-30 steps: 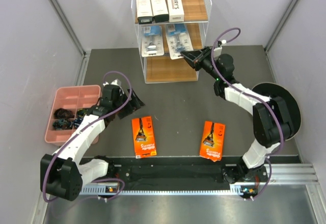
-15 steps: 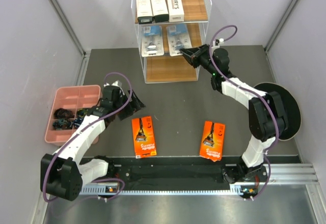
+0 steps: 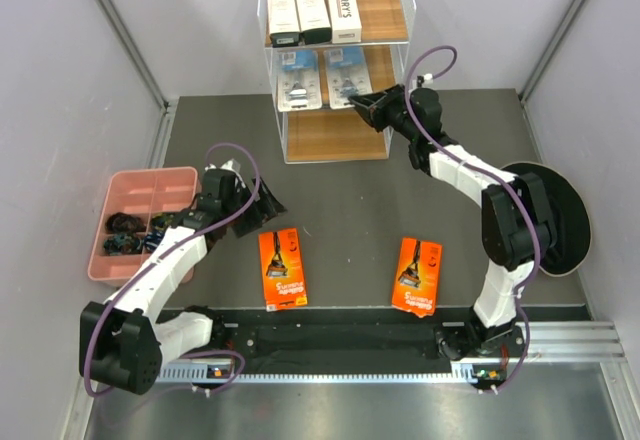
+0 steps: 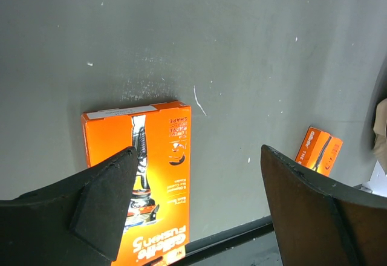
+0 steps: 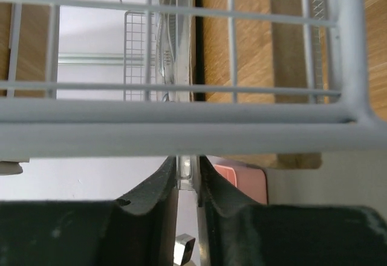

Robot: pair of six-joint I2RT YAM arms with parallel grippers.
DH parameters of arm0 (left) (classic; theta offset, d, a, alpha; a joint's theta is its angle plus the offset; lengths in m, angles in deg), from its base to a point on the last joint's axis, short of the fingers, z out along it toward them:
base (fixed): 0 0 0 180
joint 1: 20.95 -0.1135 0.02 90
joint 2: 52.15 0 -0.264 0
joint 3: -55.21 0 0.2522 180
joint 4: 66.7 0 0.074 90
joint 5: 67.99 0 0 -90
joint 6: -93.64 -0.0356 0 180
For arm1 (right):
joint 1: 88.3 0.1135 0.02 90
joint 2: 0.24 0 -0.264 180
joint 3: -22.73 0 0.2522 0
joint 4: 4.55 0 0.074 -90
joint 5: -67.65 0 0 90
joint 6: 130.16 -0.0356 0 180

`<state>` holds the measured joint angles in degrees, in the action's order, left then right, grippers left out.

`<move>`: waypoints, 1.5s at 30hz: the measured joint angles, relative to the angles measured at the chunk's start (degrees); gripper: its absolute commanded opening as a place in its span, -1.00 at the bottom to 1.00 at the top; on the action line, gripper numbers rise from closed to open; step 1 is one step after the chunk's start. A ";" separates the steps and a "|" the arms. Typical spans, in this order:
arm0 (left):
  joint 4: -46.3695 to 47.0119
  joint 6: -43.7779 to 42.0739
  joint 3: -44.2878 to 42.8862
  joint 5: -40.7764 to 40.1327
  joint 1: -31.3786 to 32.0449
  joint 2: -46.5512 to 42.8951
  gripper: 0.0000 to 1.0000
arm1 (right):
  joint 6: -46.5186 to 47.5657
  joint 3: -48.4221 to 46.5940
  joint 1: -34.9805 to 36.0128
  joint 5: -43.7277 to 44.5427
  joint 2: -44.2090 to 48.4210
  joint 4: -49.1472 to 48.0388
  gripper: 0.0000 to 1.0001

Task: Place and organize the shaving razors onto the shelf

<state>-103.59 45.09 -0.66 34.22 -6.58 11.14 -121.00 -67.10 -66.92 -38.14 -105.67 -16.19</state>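
The shelf (image 3: 336,150) stands at the table's far side, a white wire frame with wooden tiers. Three white razor boxes (image 3: 312,12) lie side by side on its top tier. Two blue-clear blister packs (image 3: 298,80) (image 3: 347,72) lie on the middle tier. My right gripper (image 3: 366,104) is shut on the right pack's near corner; its clear edge (image 5: 186,178) shows pinched between the jaws, right under the shelf's wire (image 5: 181,121). Two orange razor cards (image 3: 283,268) (image 3: 418,276) lie flat near the front edge. My left gripper (image 4: 198,157) hangs open above the left card (image 4: 145,157), touching nothing.
A pink compartment tray (image 3: 150,173) with dark small items sits at the left. A black round disc (image 3: 565,190) lies by the right wall. The shelf's bottom tier (image 3: 330,138) holds nothing. A black rail runs along the front edge (image 3: 340,335).
My right gripper has moved down and slightly left, sliding the right blister pack deeper onto the middle tier and straightening it. The left arm has stayed still.
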 measured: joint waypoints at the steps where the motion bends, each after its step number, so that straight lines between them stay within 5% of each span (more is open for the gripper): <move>1: 0.00 0.00 0.02 0.02 0.00 0.00 0.73 | -0.09 0.00 0.00 0.00 0.00 -0.04 -0.35; 9: 0.26 0.42 0.70 0.46 0.00 0.17 0.72 | -0.59 2.89 0.00 0.57 0.02 -4.61 0.42; 18: 0.63 0.46 1.20 0.94 0.00 0.74 0.73 | -0.15 5.99 0.00 0.52 1.92 -6.86 0.77; 32: 0.85 0.35 1.40 1.49 0.00 0.74 0.74 | 1.64 9.73 0.00 -0.15 8.52 -7.26 0.97; 45: -3.04 -1.92 1.84 -1.14 0.00 -0.39 0.74 | 9.25 19.67 2.78 -0.66 21.57 4.70 0.98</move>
<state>-106.63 43.17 1.17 33.08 -6.58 10.74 -111.75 -47.43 -64.14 -38.79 -84.09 -11.49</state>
